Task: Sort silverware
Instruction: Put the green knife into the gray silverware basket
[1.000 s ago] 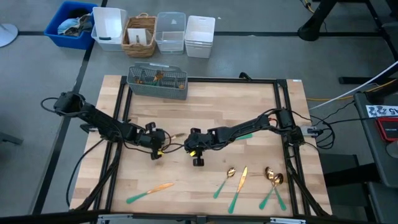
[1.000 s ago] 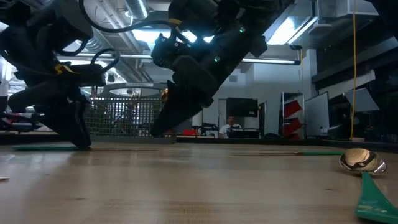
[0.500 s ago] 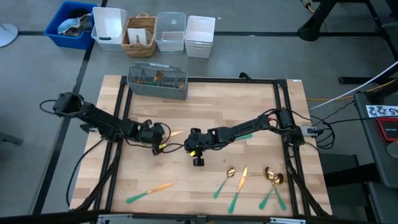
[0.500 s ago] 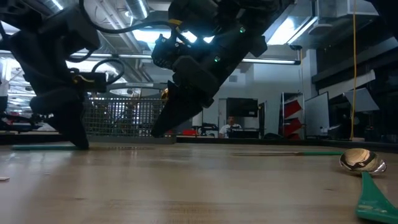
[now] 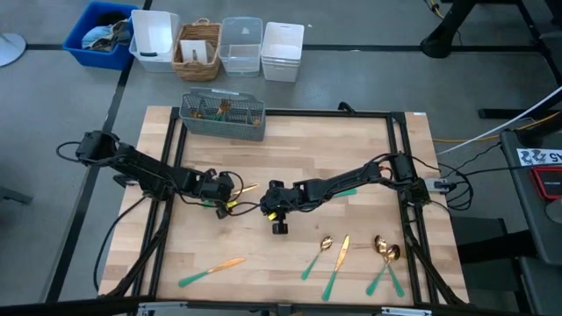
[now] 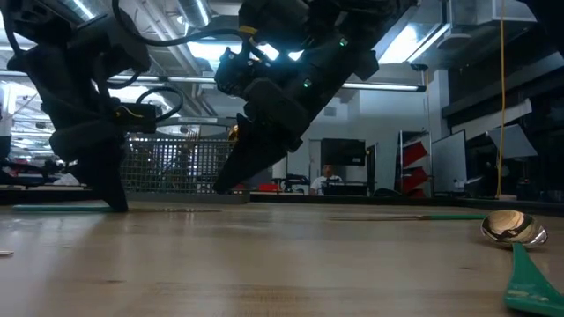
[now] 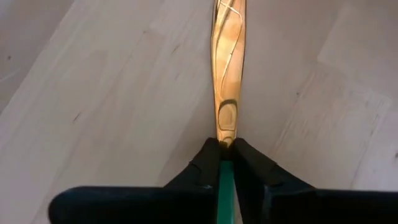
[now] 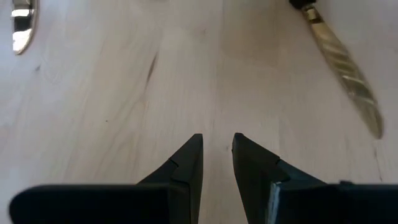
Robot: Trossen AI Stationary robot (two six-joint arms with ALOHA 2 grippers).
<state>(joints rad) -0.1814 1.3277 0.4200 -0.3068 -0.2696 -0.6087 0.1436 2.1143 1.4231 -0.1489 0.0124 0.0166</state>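
Observation:
My left gripper [image 5: 226,197] is left of the table's middle, shut on a knife with a gold blade [image 5: 248,187] and a teal handle. In the left wrist view the blade [image 7: 227,68] runs straight ahead from the fingertips. My right gripper [image 5: 279,225] stands open near the table's middle, over bare wood, with nothing between its fingers [image 8: 186,163]. More silverware lies flat along the near edge: a knife [image 5: 213,270] at the left, and a spoon [image 5: 317,254], a knife [image 5: 338,263] and two spoons [image 5: 386,256] at the right. My left gripper pinches the knife between its two fingers, where the teal handle meets the gold blade [image 7: 225,169]. The fingers slant down from the table's left and lie along the knife. The blade points toward the right. I cannot tell whether it is clear of the wood.
A grey wire caddy [image 5: 222,116] with some silverware in it stands at the table's far left edge. Bins and a basket [image 5: 198,50] sit on the floor beyond it. A black frame [image 5: 399,167] runs around the wooden top. Bare wood lies between the grippers and the near-edge silverware.
My left gripper has lowered a little, onto the knife, and has rolled slightly. The knife's blade lies where it was. My right gripper has kept still.

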